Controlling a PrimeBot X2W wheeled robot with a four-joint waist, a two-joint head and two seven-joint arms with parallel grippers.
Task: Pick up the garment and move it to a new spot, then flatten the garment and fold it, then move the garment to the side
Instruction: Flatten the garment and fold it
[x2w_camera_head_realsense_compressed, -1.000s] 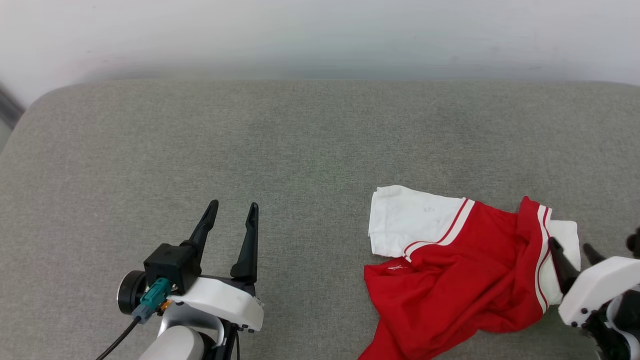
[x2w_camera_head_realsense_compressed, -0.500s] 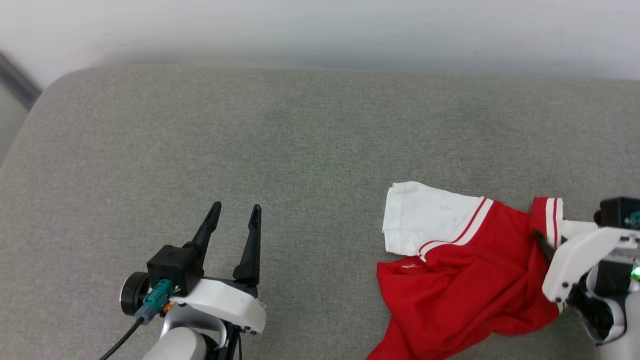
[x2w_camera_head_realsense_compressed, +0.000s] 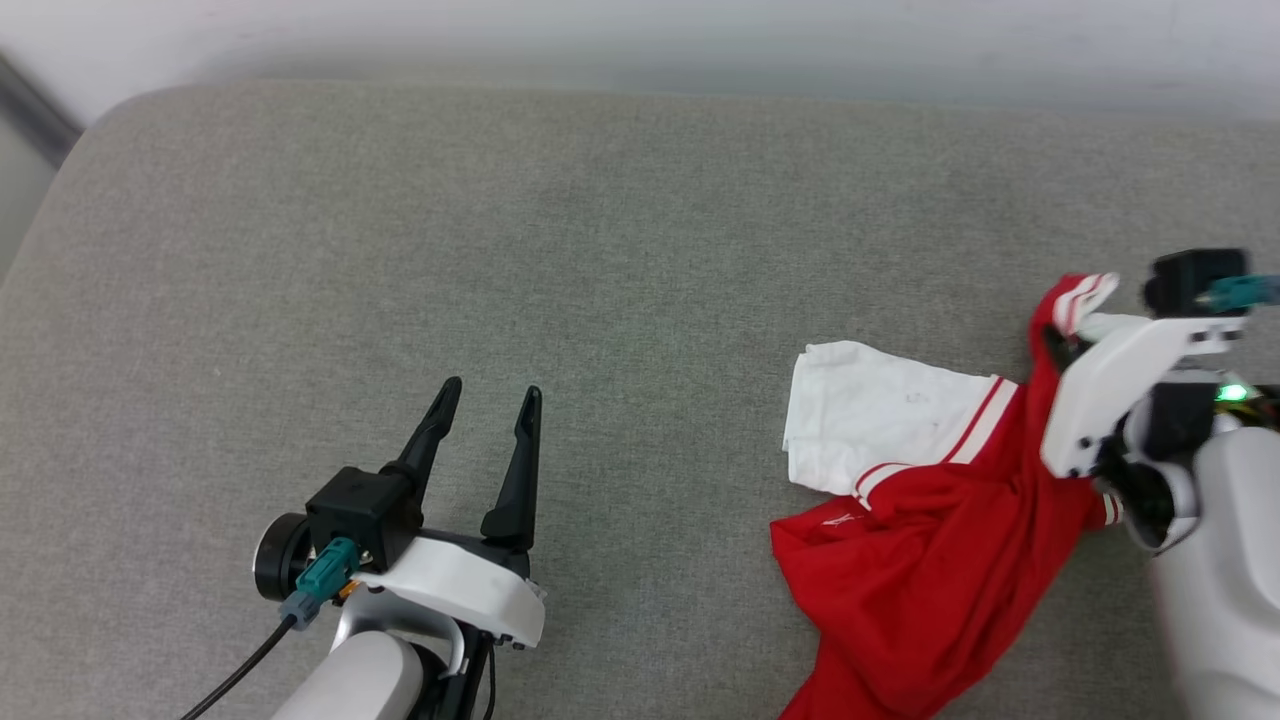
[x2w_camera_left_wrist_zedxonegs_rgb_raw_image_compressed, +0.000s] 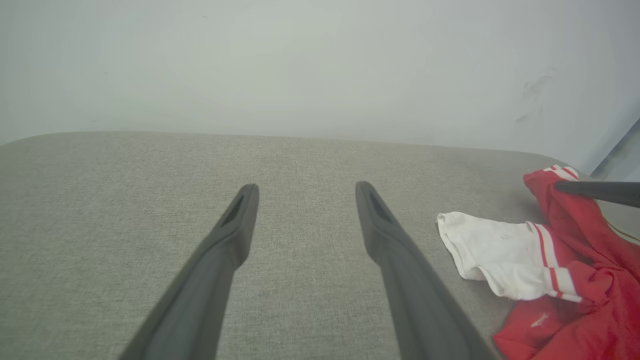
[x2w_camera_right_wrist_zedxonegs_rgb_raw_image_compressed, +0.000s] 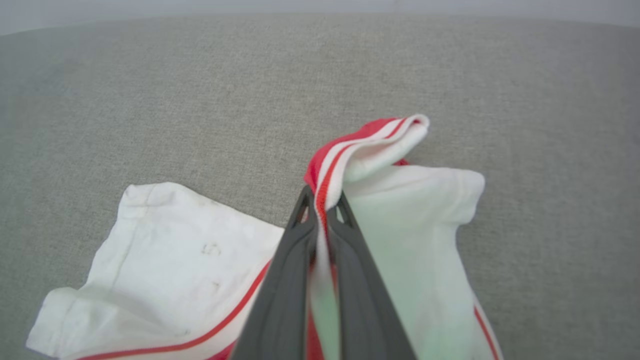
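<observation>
On the right side of the grey woven-fabric surface (x2w_camera_head_realsense_compressed: 600, 250), the bright red, thin, short-sleeved T-shirt with white sleeves (x2w_camera_head_realsense_compressed: 930, 570) lies crumpled. Its red body is bunched toward the near side, and one white sleeve is spread flat to the left. The right gripper (x2w_camera_head_realsense_compressed: 1052, 342) has its long dark jaws clenched on the striped seam of the other sleeve, pinching a fold of red-and-white trim that pokes out beyond the fingertips. That part of the shirt is raised off the surface, and the fabric runs from it down to the heap. Well apart at the near left, the left gripper (x2w_camera_head_realsense_compressed: 490, 392) hovers with its jaws released and spread, nothing between them, pointing toward the pale far wall (x2w_camera_head_realsense_compressed: 640, 35).
</observation>
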